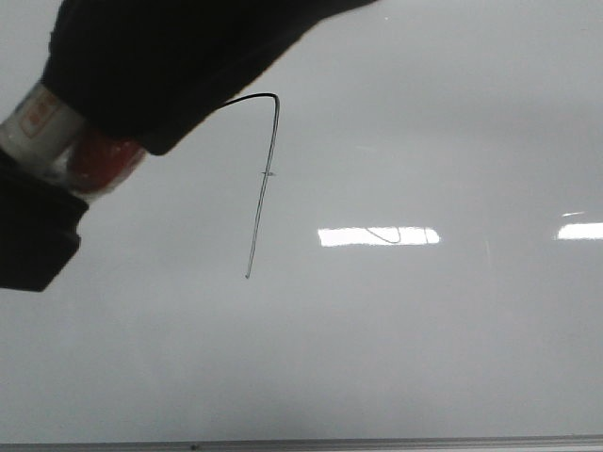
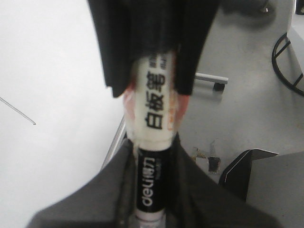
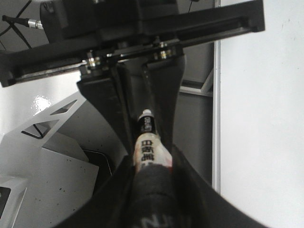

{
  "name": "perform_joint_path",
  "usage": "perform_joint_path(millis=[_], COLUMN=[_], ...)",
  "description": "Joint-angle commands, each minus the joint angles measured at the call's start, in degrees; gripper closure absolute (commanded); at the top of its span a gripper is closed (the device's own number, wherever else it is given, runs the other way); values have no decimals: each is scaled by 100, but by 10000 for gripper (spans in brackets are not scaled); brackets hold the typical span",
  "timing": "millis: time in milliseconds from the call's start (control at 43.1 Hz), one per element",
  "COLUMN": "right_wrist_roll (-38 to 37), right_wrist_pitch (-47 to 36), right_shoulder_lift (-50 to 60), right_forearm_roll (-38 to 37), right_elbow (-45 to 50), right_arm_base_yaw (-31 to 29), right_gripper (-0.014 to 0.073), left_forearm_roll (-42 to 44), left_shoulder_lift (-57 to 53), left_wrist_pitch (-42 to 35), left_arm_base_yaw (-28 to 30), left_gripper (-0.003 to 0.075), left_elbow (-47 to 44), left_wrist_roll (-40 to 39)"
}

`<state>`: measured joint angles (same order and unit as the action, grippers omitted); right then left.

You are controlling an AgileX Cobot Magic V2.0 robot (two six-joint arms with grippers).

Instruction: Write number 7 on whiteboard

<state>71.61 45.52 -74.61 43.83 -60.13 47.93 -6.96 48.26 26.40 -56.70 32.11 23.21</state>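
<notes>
The whiteboard fills the front view. The number 7 is drawn on it as a thin black line, with a curved top stroke, a sharp corner and a long slanted downstroke. The downstroke's end shows in the left wrist view. A whiteboard marker with a white and red label is held at both ends above the board's upper left. My left gripper is shut on its black tail end. My right gripper is shut on its dark cap end. The marker's tip is hidden.
The board's thin grey lower edge runs along the bottom. Light reflections lie on the board. Beyond the board's lower edge there are grey metal plates and a black wire frame on the floor.
</notes>
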Motion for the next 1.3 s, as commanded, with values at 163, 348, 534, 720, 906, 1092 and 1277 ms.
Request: perform_joint_path(millis=[163,348,534,720,906,1092,1277], right_wrist_roll=[-622,-760,-1583,-2388,-3124,-3698,-3814], right_wrist_pitch=[-430,-701,-623,-656,-1344,-1849,-2067], right_shoulder_lift=[211,610,1559,2959,4560,5608,5923], right_forearm_roll=[309,258,-157,-364,-367,-361,-361], right_elbow=[-147,-147,24,997,2506,3625,4000], right_arm_base_yaw=[8,-89,-872,-1911,-2867,-3499,-3612], right_gripper=[138,-56,10,116,284,512,658], left_forearm_roll=[-98,1,205,215,215,215,215], left_shoulder_lift=[12,275,620,754,816,1069,1758], left_wrist_pitch=[-400,-369,-263,-253,-761,-1476,-2387], left_arm_base_yaw=[-11,227,1605,3567,5099,5678,5722], left_gripper=[741,741,741,741,741,741,741], left_elbow=[202,202,202,202,202,140,140], left_wrist_roll=[-1,-856,-1646,-1646,-1646,-1646,-1646])
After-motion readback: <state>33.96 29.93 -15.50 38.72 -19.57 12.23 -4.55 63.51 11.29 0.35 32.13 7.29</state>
